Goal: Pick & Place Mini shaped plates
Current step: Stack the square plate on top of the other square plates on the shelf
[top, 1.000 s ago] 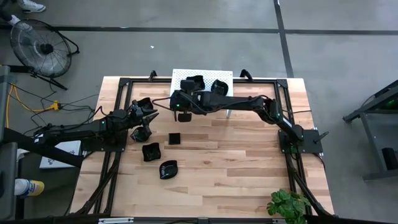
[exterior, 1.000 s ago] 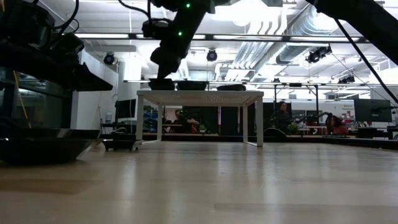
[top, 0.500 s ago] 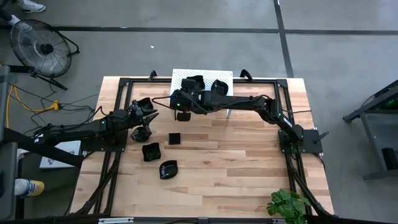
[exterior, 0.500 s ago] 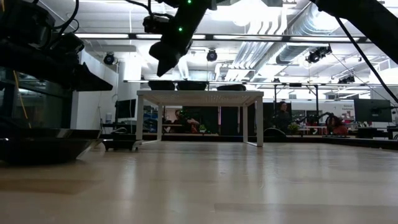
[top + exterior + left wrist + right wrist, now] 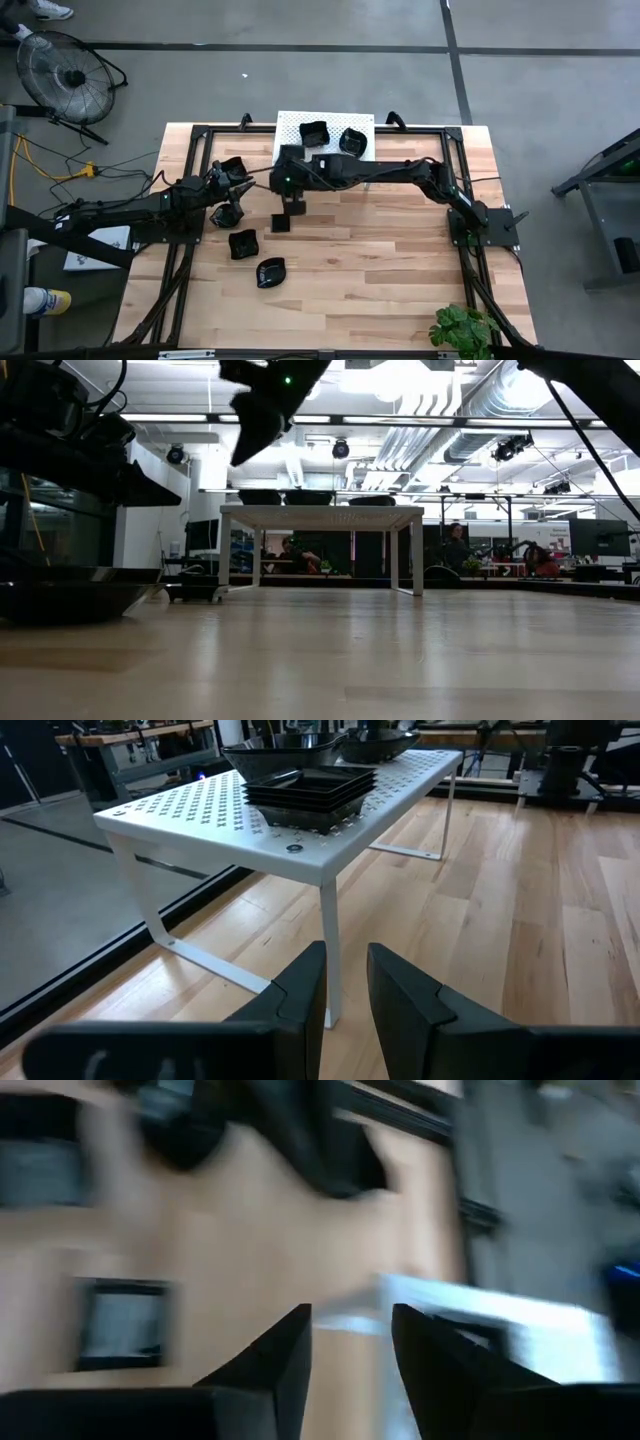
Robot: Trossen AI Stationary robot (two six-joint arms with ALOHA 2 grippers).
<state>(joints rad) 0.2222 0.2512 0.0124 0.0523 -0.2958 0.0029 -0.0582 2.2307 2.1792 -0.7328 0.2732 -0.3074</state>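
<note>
Your wooden table (image 5: 380, 260) carries the white perforated stand (image 5: 300, 125), bearing glossy black mini shaped plates (image 5: 314, 132); others lie loose on the wood (image 5: 243, 243). Your right gripper (image 5: 292, 205), fingers parted and empty, hangs above a square plate (image 5: 281, 223). Your left gripper (image 5: 232, 190) waits, fingers narrowly apart and empty.

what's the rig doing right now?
Moving small glossy black dishes from the wooden table onto the white perforated stand, where some already sit. The right pincer hangs empty and open over the table near a square dish. The left pincer waits at the table's left side, empty.
</note>
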